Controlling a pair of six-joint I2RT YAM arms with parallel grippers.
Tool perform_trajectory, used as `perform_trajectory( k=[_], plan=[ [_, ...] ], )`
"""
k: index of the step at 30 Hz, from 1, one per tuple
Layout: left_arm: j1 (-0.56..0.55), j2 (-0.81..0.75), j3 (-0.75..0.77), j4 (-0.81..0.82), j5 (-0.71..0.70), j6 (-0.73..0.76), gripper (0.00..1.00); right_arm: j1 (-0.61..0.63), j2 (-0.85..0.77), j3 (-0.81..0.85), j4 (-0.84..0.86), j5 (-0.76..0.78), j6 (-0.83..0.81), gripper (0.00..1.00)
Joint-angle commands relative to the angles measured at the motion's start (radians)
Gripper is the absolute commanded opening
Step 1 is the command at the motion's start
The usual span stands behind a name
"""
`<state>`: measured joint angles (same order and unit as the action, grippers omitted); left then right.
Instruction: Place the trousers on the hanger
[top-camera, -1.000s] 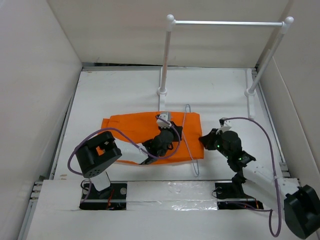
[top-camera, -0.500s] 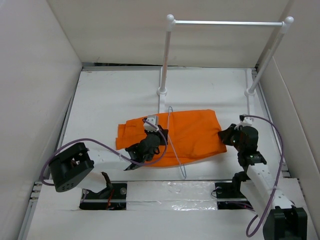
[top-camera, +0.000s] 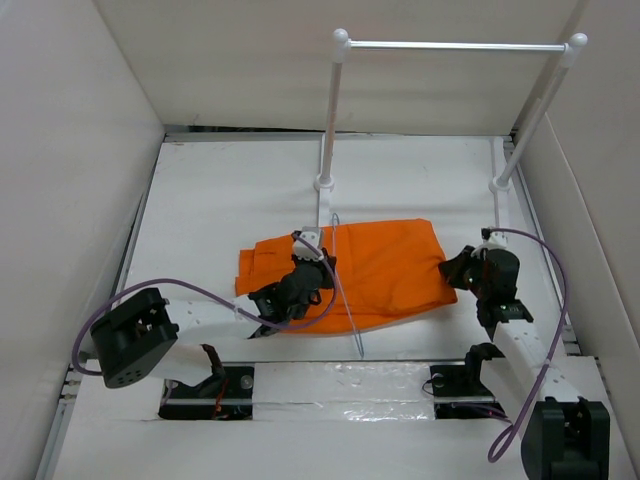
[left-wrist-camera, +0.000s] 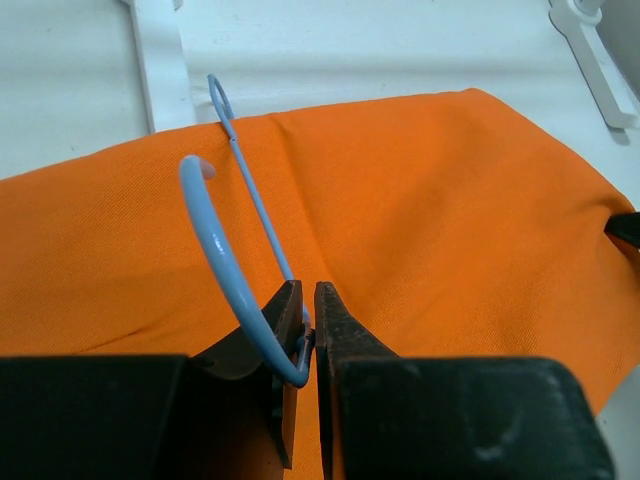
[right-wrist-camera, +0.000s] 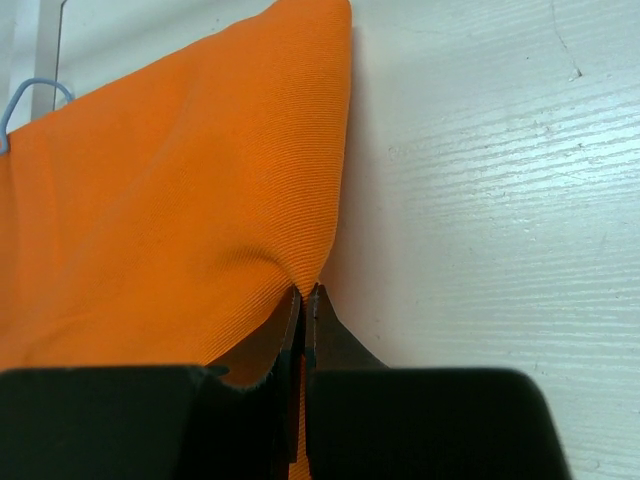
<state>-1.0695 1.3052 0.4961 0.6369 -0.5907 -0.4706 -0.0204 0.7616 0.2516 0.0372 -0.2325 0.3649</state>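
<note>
The bright orange trousers (top-camera: 385, 268) lie folded on the white table, in front of the rack. The pale blue wire hanger (top-camera: 343, 290) runs across them from the rack base toward the near edge. My left gripper (top-camera: 300, 283) sits over the trousers' left part and is shut on the hanger's wire (left-wrist-camera: 240, 285) at the base of its hook. My right gripper (top-camera: 455, 270) is shut on the trousers' right edge (right-wrist-camera: 300, 265), with cloth pinched between the jaws. The trousers fill the left wrist view (left-wrist-camera: 450, 210).
A white rod-and-posts rack (top-camera: 452, 46) stands at the back, its post bases (top-camera: 324, 183) just behind the trousers. White walls (top-camera: 70, 180) enclose the table on the left, back and right. Purple cables (top-camera: 545, 330) loop from both arms.
The trousers have shifted right and the hanger left across the table with both grippers holding on. In the last half second they barely moved. The left arm's base link swung left.
</note>
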Motion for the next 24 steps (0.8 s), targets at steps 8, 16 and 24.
perform_trajectory(
  k=[8, 16, 24],
  plan=[
    [0.006, 0.040, 0.156, -0.101, 0.072, 0.199, 0.00, -0.010, 0.031, -0.028, 0.147, -0.008, -0.011, 0.00],
    [0.006, 0.086, 0.223, -0.106, 0.167, 0.242, 0.00, -0.010, 0.045, -0.023, 0.148, -0.019, -0.015, 0.00],
    [0.006, 0.039, 0.291, -0.183, 0.167, 0.205, 0.00, -0.010, -0.046, 0.041, 0.075, -0.093, -0.035, 0.25]
  ],
)
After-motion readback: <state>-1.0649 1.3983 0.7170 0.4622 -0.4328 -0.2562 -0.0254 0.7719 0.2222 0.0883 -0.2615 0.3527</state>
